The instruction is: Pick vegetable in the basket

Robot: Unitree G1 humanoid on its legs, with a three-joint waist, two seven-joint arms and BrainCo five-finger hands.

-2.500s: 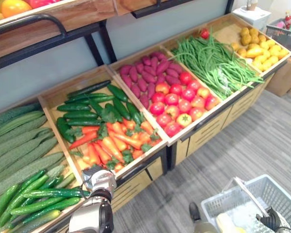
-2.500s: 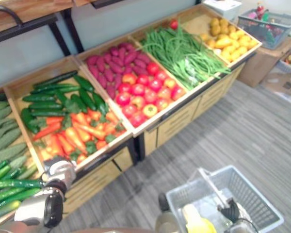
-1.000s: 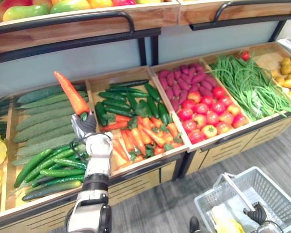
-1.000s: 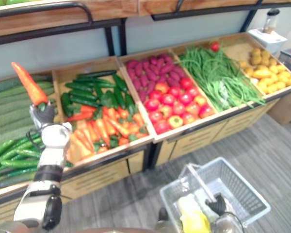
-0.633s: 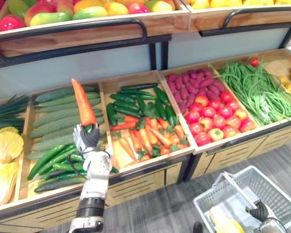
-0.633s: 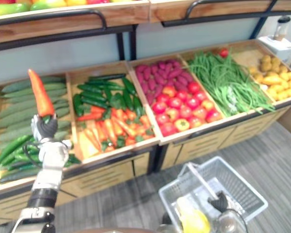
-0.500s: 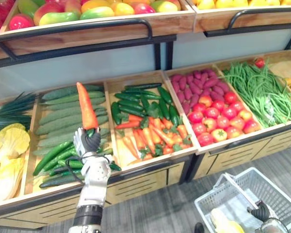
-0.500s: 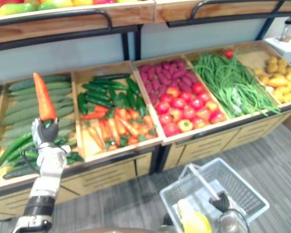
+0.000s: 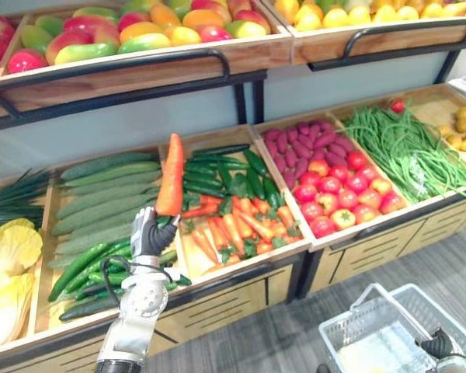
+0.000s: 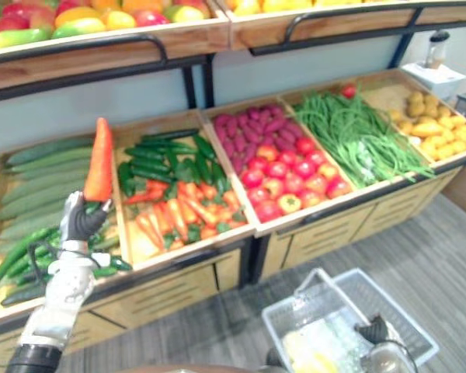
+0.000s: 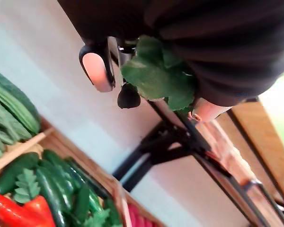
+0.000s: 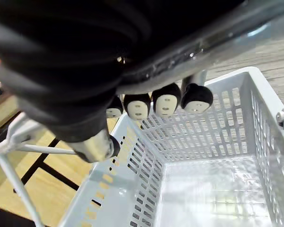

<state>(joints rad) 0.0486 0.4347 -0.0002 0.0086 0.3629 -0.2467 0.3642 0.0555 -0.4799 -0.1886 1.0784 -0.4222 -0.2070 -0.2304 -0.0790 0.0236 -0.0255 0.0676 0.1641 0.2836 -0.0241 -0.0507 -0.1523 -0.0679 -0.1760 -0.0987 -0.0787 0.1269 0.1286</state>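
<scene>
Nearest, the right hand (image 9: 438, 343) has its fingers curled round the handle (image 12: 227, 33) of the basket (image 12: 199, 137), which the frame edge cuts off, its contents too blurred to name. Beyond, the left hand (image 9: 150, 233) grips the carrot (image 9: 171, 175) upright above the crates (image 9: 241, 268). It looks light, stiff and smooth, so the thick leafy end seems the surest hold, and its leaves show between the fingers and thumb.

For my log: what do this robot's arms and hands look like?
Left hand: dark ribbed cover, silver fingers with dark tips, on a slim silver-grey forearm. Right hand: the same dark ribbed cover, its dark fingertips set with pale pads.
</scene>
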